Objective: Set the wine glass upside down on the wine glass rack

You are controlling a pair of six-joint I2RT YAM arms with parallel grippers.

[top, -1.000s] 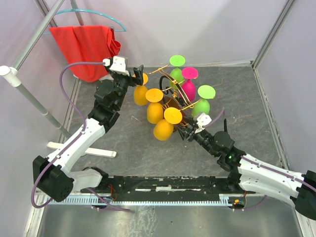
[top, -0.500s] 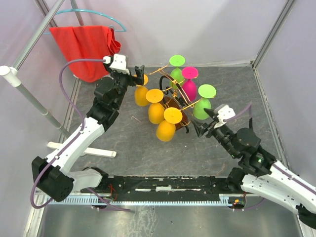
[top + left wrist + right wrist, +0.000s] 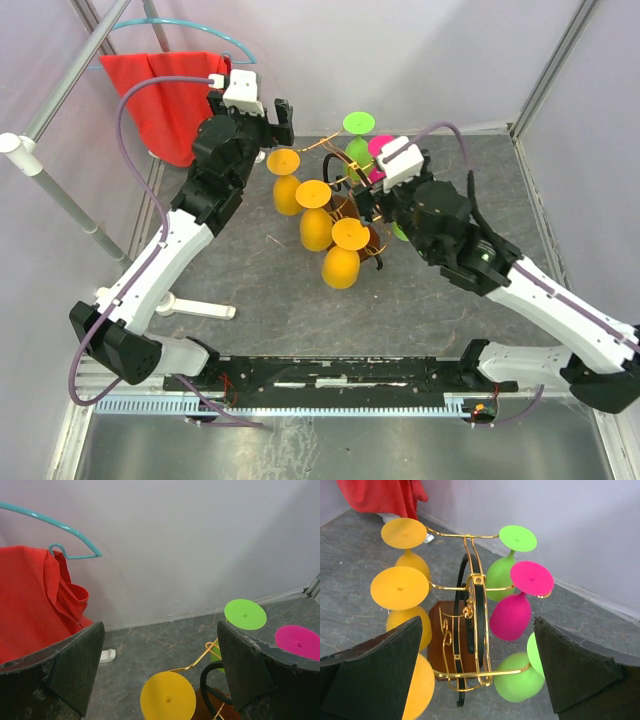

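Note:
The wine glass rack (image 3: 476,587) has gold wire arms and a brown base (image 3: 436,645), and stands mid-table (image 3: 330,150). Three yellow wine glasses (image 3: 284,162) hang upside down on its left side. Green ones (image 3: 517,538) and a pink one (image 3: 510,616) hang on its right side. My left gripper (image 3: 283,113) is open and empty, just behind and above the rearmost yellow glass (image 3: 167,697). My right gripper (image 3: 368,200) is open and empty, raised over the rack's right side. It hides part of the pink and green glasses from the top view. In its wrist view (image 3: 477,672) the rack lies between the fingers.
A red cloth (image 3: 175,90) hangs on a teal hanger (image 3: 50,522) at the back left. A white pole (image 3: 60,195) leans at the left, with a white bar (image 3: 190,305) on the floor. Enclosure walls stand close behind and to the sides.
My left gripper has drawn back and up from the rearmost yellow glass, which stays hanging on the rack. My right arm has risen and swung from the rack's near right to above it.

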